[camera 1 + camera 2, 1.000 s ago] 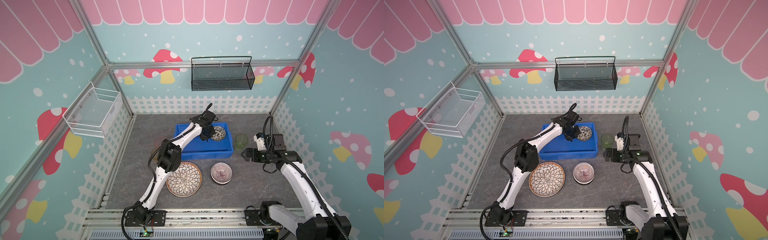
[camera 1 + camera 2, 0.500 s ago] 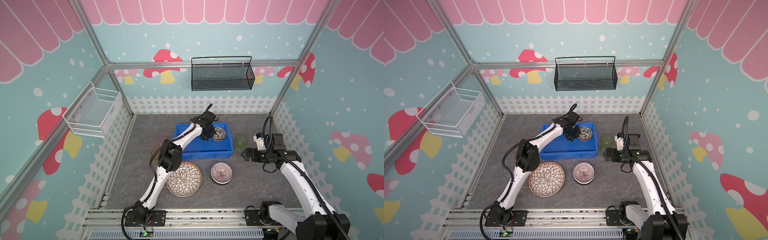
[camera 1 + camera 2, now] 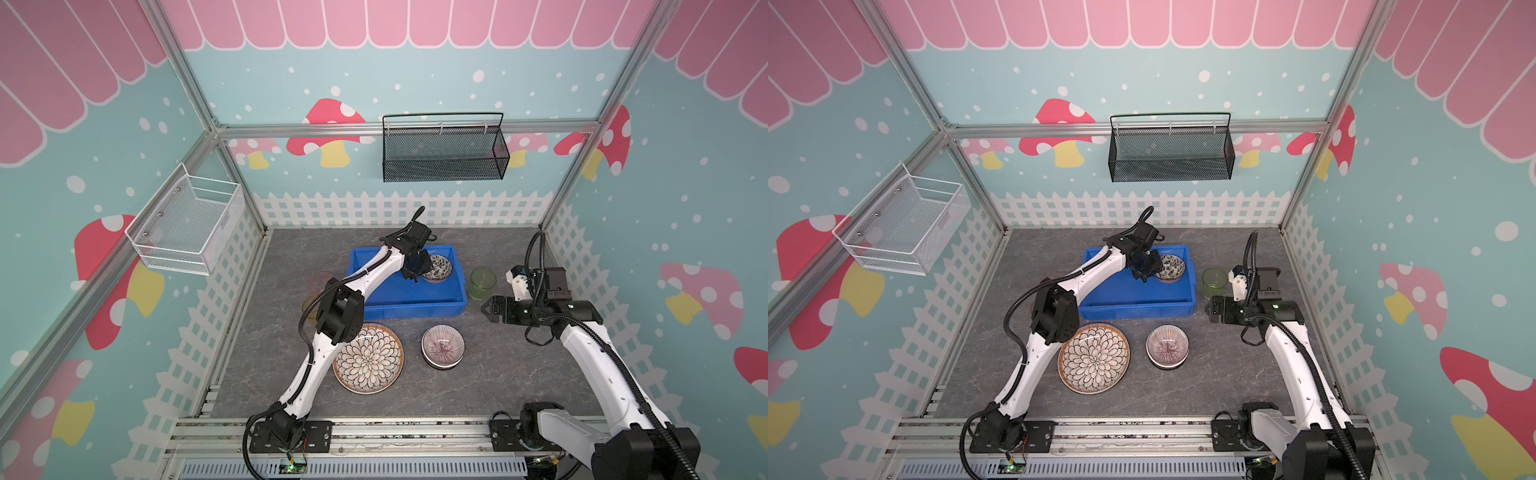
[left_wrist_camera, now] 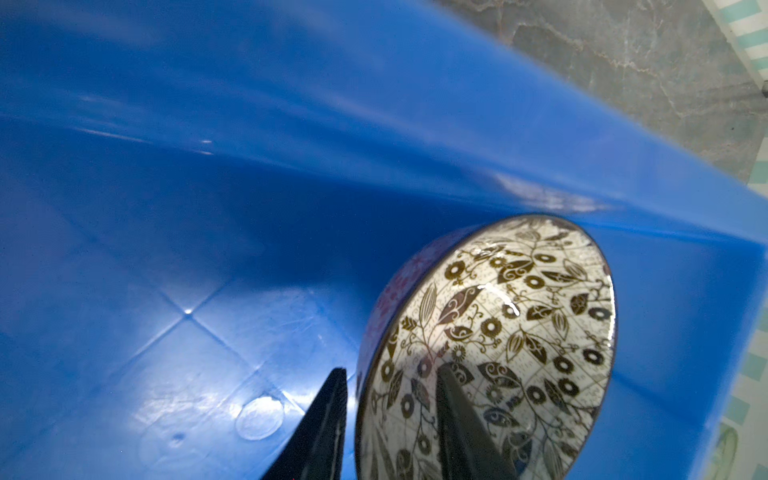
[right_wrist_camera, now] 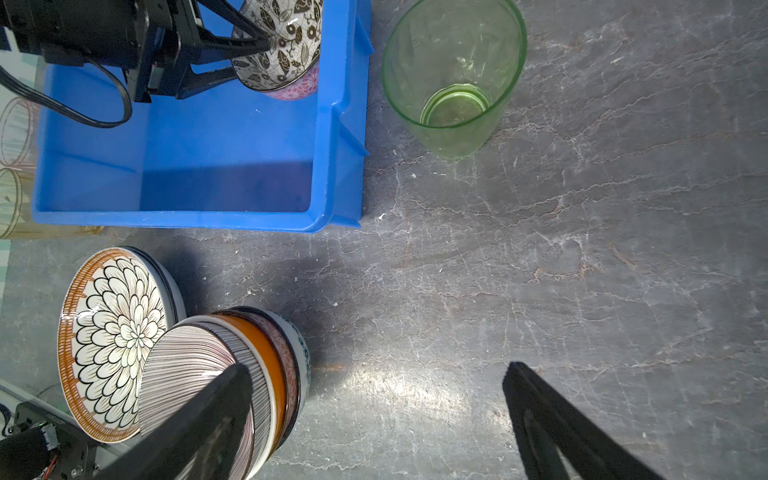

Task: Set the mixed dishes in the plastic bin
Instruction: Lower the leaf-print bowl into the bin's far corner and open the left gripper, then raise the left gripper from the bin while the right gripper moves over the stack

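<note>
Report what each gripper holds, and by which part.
Left gripper straddles the rim of the floral bowl in the blue bin, but a gap shows beside its outer finger: apparently not gripped. Right gripper is open, holding nothing.

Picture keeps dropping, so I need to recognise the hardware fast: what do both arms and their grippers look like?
The left arm and right arm have white shells and black joint housings, each trailed by a black corrugated cable hose. The left gripper and right gripper are black, with dark, tapered, wedge-shaped fingers. A white block with a blue detail sits by the right wrist.
</note>
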Controlling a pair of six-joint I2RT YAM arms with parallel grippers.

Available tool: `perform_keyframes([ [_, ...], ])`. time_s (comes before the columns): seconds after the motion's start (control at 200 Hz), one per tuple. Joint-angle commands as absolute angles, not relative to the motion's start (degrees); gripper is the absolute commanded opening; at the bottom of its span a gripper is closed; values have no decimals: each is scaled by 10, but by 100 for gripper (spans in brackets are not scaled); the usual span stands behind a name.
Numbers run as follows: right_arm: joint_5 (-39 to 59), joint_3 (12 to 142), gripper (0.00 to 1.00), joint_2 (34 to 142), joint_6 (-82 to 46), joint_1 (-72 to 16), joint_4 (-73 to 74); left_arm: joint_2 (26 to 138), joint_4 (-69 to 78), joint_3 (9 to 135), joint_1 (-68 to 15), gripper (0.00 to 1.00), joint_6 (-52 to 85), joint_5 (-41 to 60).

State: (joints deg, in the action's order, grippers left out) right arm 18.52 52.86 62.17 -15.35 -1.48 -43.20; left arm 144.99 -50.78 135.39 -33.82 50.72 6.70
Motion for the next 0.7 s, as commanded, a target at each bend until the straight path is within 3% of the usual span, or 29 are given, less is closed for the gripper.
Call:
perform_keyframes([
  [0.0,204,521,98,611,-139,-11,-428,1438,-504,1358,-337,45,506,68],
  [0.15,214,517,97,606,-138,-11,-428,1411,-505,1347,-338,49,496,69],
  [0.24,218,520,91,608,-140,-12,-429,1384,-503,1335,-339,53,486,68],
  [0.535,217,532,88,594,-163,-40,-457,1266,-493,1255,-341,86,436,55],
  [0.64,205,534,88,601,-178,-84,-463,1215,-484,1208,-341,98,420,43],
  [0.695,178,535,88,605,-193,-122,-464,1186,-476,1174,-340,99,413,31],
])
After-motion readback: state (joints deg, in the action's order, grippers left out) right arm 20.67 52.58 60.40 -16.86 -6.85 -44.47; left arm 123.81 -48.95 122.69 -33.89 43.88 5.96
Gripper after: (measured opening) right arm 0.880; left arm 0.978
